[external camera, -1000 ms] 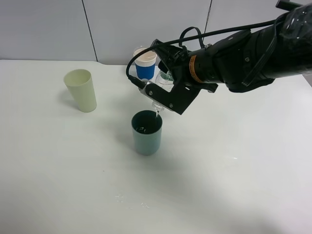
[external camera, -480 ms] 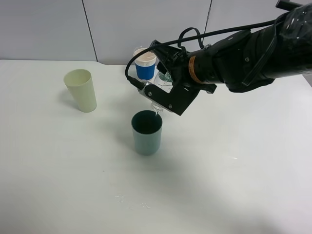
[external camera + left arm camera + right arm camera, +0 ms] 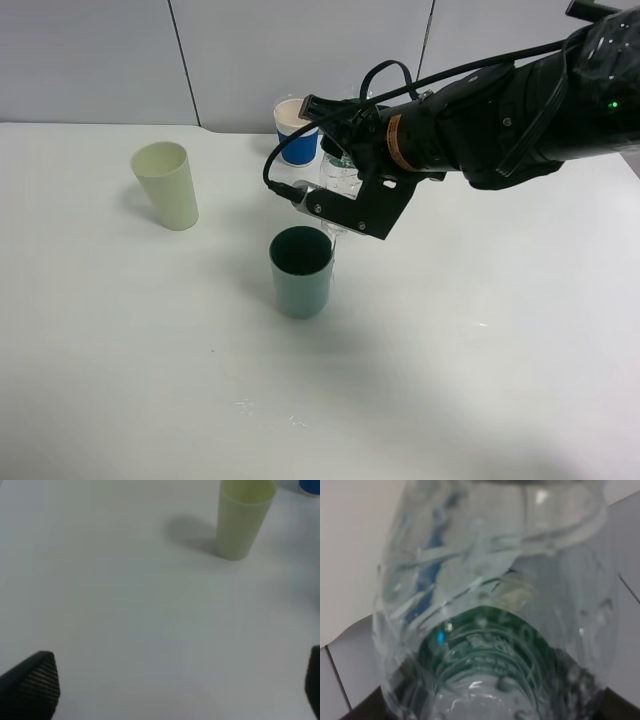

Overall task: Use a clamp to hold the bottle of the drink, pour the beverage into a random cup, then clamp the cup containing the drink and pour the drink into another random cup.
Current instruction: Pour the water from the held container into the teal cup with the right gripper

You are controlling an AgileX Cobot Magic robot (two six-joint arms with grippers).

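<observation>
My right gripper (image 3: 350, 198) is shut on the clear bottle (image 3: 337, 165), which is tipped steeply with its mouth down. The mouth hangs just above the right rim of the teal cup (image 3: 300, 272) at mid-table. The cup's inside is dark, and I cannot make out the beverage in it. The bottle (image 3: 495, 605) fills the right wrist view, with its green label band low in the frame. The pale yellow-green cup (image 3: 166, 185) stands upright at the far left and also shows as the same cup (image 3: 243, 520) in the left wrist view. My left gripper (image 3: 172, 687) is open over bare table.
A blue cup with a white rim (image 3: 296, 132) stands at the back, partly behind the right arm's cable, and its edge (image 3: 311, 486) shows in the left wrist view. A few water drops (image 3: 270, 415) lie on the white table near the front.
The right gripper has rolled further and shifted slightly right, tipping the bottle more steeply. Its mouth now sits over the teal cup's right rim. The cups have not moved.
</observation>
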